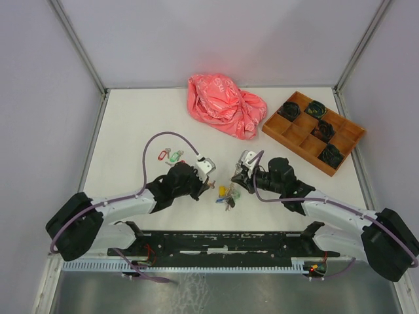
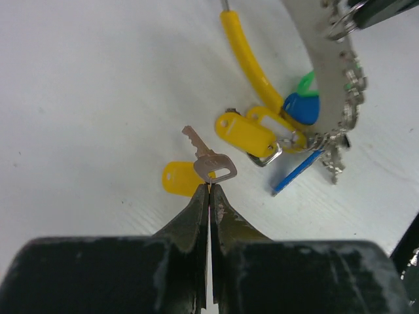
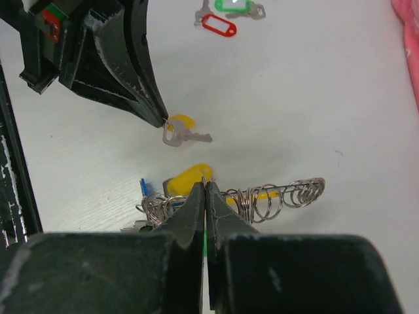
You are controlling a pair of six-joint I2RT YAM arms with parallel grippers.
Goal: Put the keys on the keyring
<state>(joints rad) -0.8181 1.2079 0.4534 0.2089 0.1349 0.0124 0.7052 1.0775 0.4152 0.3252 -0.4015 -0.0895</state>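
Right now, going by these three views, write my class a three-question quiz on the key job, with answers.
1. True or false: the left pincer is shut on a yellow-tagged key.
2. What tag colours do the three loose keys, lying apart from the rest, have? A red and green; B blue and yellow; C all red.
3. Fill in: the right pincer is shut on the ____.
Key: 1 true; 2 A; 3 keyring.

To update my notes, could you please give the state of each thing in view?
left gripper: shut on yellow-tagged key
right gripper: shut on keyring
keyring: carries several keys
two red keys, green key: loose on table
bag: crumpled
tray: some compartments filled
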